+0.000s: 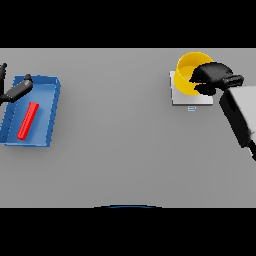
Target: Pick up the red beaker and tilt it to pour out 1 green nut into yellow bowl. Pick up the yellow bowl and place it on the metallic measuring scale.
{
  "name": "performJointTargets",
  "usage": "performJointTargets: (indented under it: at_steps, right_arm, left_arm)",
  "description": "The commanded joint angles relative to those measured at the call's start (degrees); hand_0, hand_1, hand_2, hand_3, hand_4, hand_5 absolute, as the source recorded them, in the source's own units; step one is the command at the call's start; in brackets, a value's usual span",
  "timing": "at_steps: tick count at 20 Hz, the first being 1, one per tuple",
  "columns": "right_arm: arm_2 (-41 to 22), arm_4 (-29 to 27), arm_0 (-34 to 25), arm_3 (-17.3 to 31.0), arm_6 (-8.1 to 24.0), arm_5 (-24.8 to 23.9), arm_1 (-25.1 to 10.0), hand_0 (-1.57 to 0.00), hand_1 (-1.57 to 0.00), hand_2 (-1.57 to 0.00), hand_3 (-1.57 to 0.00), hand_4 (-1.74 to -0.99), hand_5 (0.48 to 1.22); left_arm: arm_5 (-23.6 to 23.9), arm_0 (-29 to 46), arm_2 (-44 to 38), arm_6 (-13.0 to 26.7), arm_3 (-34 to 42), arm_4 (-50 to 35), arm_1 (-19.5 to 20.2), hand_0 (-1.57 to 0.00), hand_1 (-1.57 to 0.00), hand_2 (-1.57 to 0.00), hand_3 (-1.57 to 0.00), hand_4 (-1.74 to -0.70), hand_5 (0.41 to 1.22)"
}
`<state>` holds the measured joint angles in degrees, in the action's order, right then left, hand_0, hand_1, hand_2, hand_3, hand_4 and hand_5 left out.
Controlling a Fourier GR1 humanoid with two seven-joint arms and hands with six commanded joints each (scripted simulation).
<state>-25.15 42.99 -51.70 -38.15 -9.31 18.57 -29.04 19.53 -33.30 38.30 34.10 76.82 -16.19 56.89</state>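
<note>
The yellow bowl (pixel 187 75) rests on the white metallic scale (pixel 191 99) at the far right of the table. My right hand (pixel 212 76) lies over the bowl's right rim with its fingers curled round it, hiding that side and most of the inside. No green nut shows. A long red object, the red beaker (pixel 28 120), lies flat in a blue tray (pixel 50 112) at the far left. My left hand (pixel 16 91) hovers over the tray's upper left corner, its fingers straight and holding nothing.
The grey table (pixel 120 140) stretches between the tray and the scale. My right forearm (pixel 240 117) slants in from the right edge, below the scale.
</note>
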Motion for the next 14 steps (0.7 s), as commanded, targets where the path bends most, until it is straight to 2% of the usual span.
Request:
performJointTargets:
  at_steps: [1, 4, 5, 7, 8, 9, 11, 12, 14]
  right_arm:
    - [-0.19, 0.07, 0.22, 0.76, -0.25, -0.59, 0.12, -1.57, -1.5, -1.56, -1.5, -1.727, 1.221]
    - [-0.31, -0.4, 0.3, 2.44, -0.26, -1.49, 0.47, -1.57, -1.46, -1.57, -1.5, -1.724, 1.221]
    - [-0.39, -0.36, -0.34, 4.09, -1.15, -1.96, 0.98, -1.55, -1.42, -1.57, -1.48, -1.721, 1.221]
    - [-0.14, -0.94, -1.25, 5.51, -1.35, -1.21, 0.77, -1.54, -1.41, -1.57, -1.17, -1.728, 1.221]
    - [0.17, -1.31, -1.7, 6.24, -1.36, -0.7, 1.12, -1.54, -1.44, -1.5, -1.02, -1.659, 1.221]
    - [0.45, -1.55, -2.02, 7.21, -0.82, -0.66, 1.61, -1.52, -1.35, -1.35, -0.91, -1.596, 1.134]
    - [0.56, -1.69, -2.27, 7.88, -1.84, -0.33, 1.35, -0.98, -0.87, -0.95, -0.76, -1.504, 0.983]
    - [0.41, -1.49, -2.34, 8.22, -1.88, -0.24, 1.38, -0.78, -0.69, -0.81, -0.71, -1.47, 0.928]
    - [0.39, -1.56, -2.67, 8.72, -1.75, 0.58, 1.58, -0.5, -0.44, -0.6, -0.64, -1.425, 0.851]
  left_arm:
    - [0.3, -0.33, 0.12, 0.78, 0.14, 0.09, -0.14, 0.0, 0.0, 0.0, 0.0, -0.8, 0.729]
    - [0.18, -0.9, 0.44, 0.85, -0.66, -0.32, -0.67, 0.0, 0.0, 0.0, 0.0, -0.81, 0.734]
    - [0.32, -0.79, 0.54, 0.59, -0.64, -0.22, -0.81, 0.0, 0.0, 0.0, 0.0, -0.81, 0.734]
    - [0.84, -0.96, 0.45, 0.69, -0.42, 0.04, -0.72, 0.0, 0.0, 0.0, 0.0, -0.81, 0.74]
    - [0.61, -1.07, 0.38, 0.64, -0.78, -0.22, -1.02, 0.0, 0.0, 0.0, 0.0, -0.81, 0.745]
    - [-0.08, -1.43, 0.65, 0.4, -1.38, -0.15, -1.46, 0.0, 0.0, 0.0, 0.0, -0.81, 0.745]
    - [0.04, -1.61, 0.81, 0.59, -1.85, 0.11, -1.81, 0.0, 0.0, 0.0, 0.0, -0.81, 0.744]
    - [-0.02, -1.58, 1.12, 0.85, -1.82, -0.21, -1.83, 0.0, 0.0, 0.0, 0.0, -0.81, 0.745]
    - [0.29, -1.84, 1.61, 0.85, -1.75, -0.33, -1.27, 0.0, 0.0, 0.0, 0.0, -0.81, 0.74]
